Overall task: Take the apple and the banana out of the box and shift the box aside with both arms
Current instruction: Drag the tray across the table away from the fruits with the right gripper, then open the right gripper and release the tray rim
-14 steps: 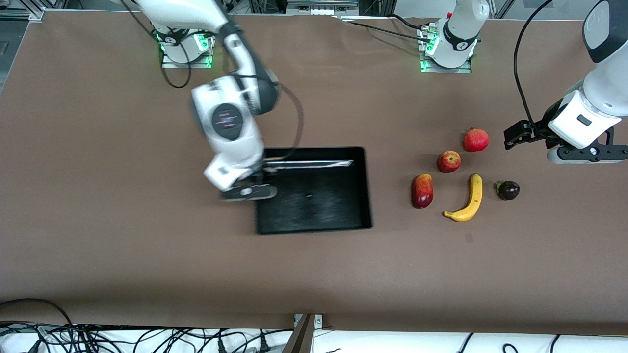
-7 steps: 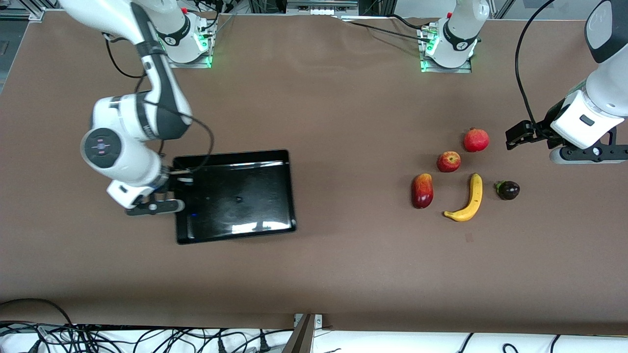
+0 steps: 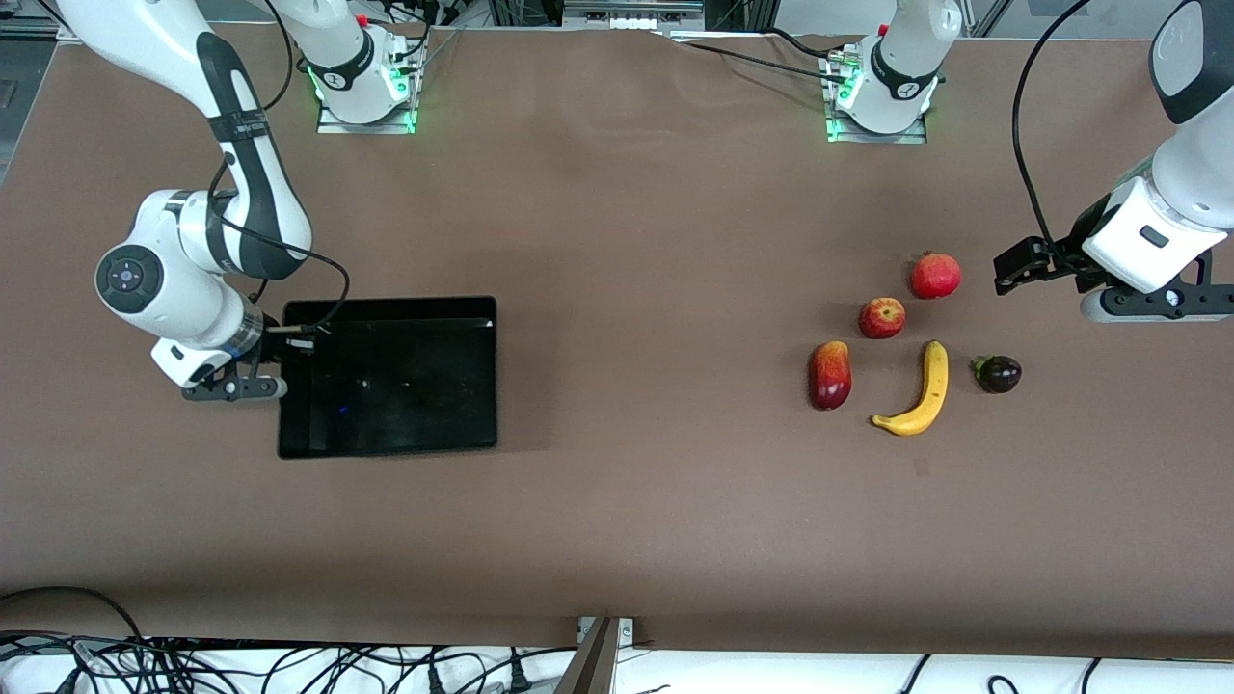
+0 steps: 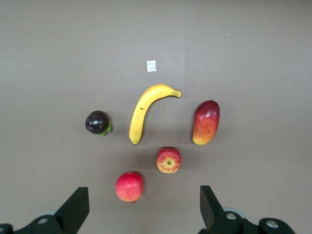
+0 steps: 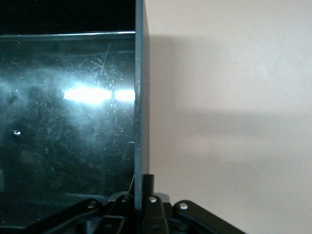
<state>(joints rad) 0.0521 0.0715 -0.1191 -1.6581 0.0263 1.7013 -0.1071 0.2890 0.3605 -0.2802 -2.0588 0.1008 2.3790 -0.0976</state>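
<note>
The black box (image 3: 386,306) hangs above the table toward the right arm's end. My right gripper (image 3: 281,359) is shut on its end wall (image 5: 139,97), one finger on each side of it, seen close up in the right wrist view (image 5: 144,195). The yellow banana (image 3: 921,390) and the small red apple (image 3: 881,317) lie toward the left arm's end. Both show in the left wrist view, the banana (image 4: 146,109) and the apple (image 4: 168,159). My left gripper (image 3: 1012,266) is open and empty, up in the air over the table beside the fruits (image 4: 141,212).
A round red fruit (image 3: 935,276), a red-yellow mango (image 3: 829,375) and a dark purple fruit (image 3: 998,374) lie around the banana and apple. A small pale tag (image 3: 923,467) lies nearer the front camera than the banana.
My right gripper has carried the box through the air from the table's middle toward the right arm's end. The left arm has barely moved.
</note>
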